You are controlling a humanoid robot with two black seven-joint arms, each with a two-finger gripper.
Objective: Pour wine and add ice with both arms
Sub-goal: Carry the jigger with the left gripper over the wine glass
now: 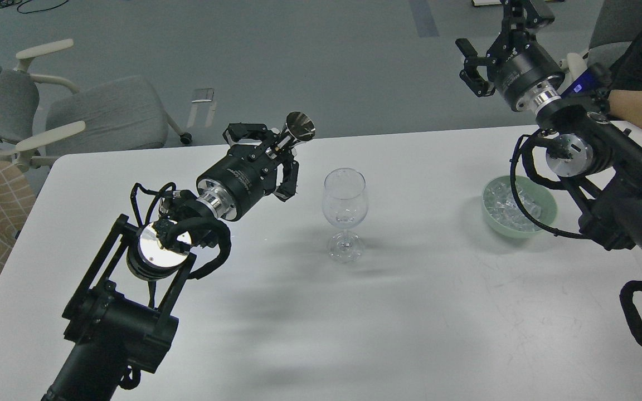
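A clear stemmed wine glass (345,213) stands upright mid-table; it is empty. My left gripper (282,147) is shut on a small shiny metal measuring cup (297,127), tilted, just left of the glass rim and slightly above it. The ice (513,205) lies as many clear cubes in a pale green bowl (544,223) at the right. My right gripper (499,30) is open and empty, raised high behind the bowl, over the floor beyond the table's far edge.
The white table (410,323) has its far edge just behind the glass. Grey chairs (103,114) stand beyond the left corner. A person's bare arm (641,111) reaches in at the right, next to my right arm.
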